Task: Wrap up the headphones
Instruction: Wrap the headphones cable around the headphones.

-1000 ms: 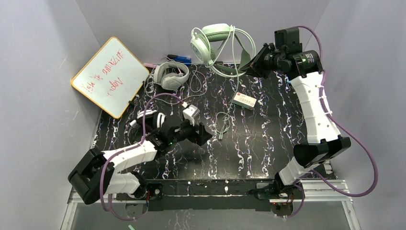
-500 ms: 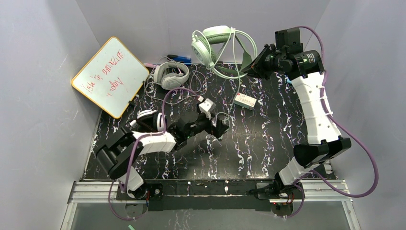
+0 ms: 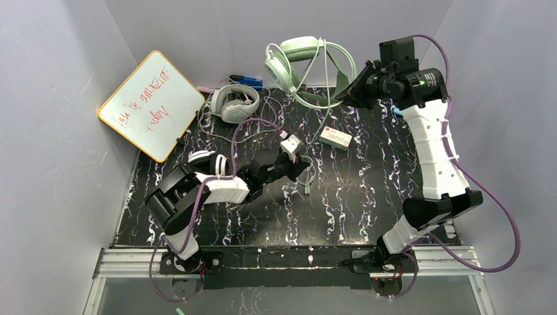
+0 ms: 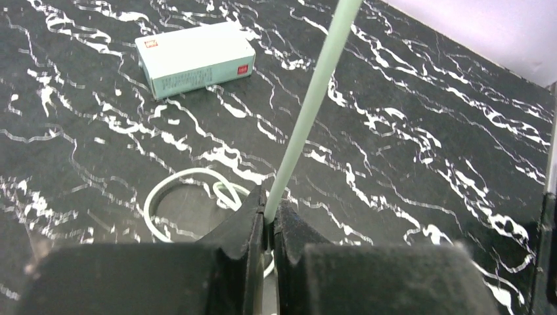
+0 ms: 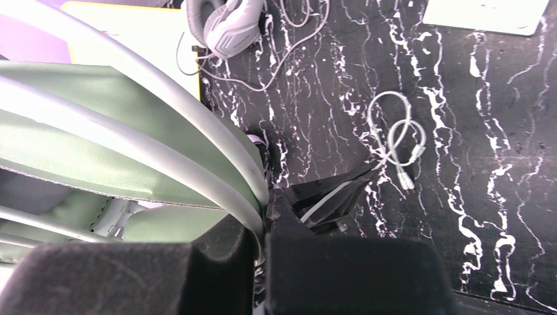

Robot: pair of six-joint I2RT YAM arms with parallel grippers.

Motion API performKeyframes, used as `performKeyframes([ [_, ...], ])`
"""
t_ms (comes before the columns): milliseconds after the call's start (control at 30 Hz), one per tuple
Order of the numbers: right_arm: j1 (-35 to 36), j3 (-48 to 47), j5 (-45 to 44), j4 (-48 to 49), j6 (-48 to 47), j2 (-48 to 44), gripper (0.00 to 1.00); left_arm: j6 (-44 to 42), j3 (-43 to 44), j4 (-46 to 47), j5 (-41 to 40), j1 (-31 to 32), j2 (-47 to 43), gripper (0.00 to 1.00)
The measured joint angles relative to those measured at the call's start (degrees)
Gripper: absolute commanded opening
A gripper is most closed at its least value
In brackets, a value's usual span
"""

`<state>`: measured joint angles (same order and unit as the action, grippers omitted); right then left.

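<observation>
The mint-green headphones (image 3: 299, 58) hang in the air at the back, my right gripper (image 3: 359, 80) shut on their headband (image 5: 131, 125). Their pale cable (image 3: 326, 98) drops to the table, and my left gripper (image 3: 304, 164) is shut on it low down. In the left wrist view the cable (image 4: 309, 111) rises taut from between the shut jaws of the left gripper (image 4: 269, 213). The cable's end lies coiled (image 5: 397, 141) on the mat. The grey-white headphones (image 3: 234, 103) lie at the back left with a tangled cable. The black-and-white headphones (image 3: 205, 161) are half hidden behind my left arm.
A whiteboard (image 3: 151, 104) leans at the back left. A small white box (image 3: 336, 138) lies on the black marbled mat (image 3: 368, 190) just past the left gripper. A blue object (image 3: 246, 80) sits by the back wall.
My left arm has reached right across the mat to the hanging cable and its open jaws have shut on it. The right arm holds the headphones at the same height.
</observation>
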<state>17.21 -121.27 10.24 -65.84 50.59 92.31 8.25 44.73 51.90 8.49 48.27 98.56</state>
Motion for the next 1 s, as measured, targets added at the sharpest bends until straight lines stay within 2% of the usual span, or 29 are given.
performKeyframes([
  [100,-0.3,-0.2,-1.4,-1.2,-0.7,0.0,0.01,-0.5,-4.2,-0.3,0.7,-0.5,-4.0,0.0],
  [267,-1.2,-0.2,-2.8,-1.8,-1.5,-0.1,0.01,-0.8,-12.9,-3.3,0.5,-0.9,-17.4,0.0],
  [367,-1.8,0.0,-2.8,-1.7,-2.0,-0.1,0.01,-0.6,-17.7,-5.1,-1.5,-0.9,-24.4,0.0],
  [500,-2.2,0.0,-3.2,-2.1,-3.2,-0.1,0.01,0.2,-21.0,-7.4,-4.0,-0.9,-29.6,0.0],
  [633,-2.5,-0.1,-2.6,-2.6,-3.9,-0.1,0.01,2.7,-20.8,-10.8,-7.6,-1.2,-31.0,0.0],
  [733,-2.6,-0.1,-1.8,-3.7,-5.1,-0.1,0.01,7.0,-20.8,-11.6,-7.7,-4.1,-30.9,0.0],
  [867,-2.9,0.0,0.5,-3.9,-7.6,-0.3,0.01,14.3,-21.9,-7.8,-2.8,-12.2,-29.5,0.0],
  [1000,-3.0,3.0,5.7,-2.2,-11.1,-2.6,0.01,16.9,-20.4,-7.5,1.4,-14.0,-26.5,0.0],
])
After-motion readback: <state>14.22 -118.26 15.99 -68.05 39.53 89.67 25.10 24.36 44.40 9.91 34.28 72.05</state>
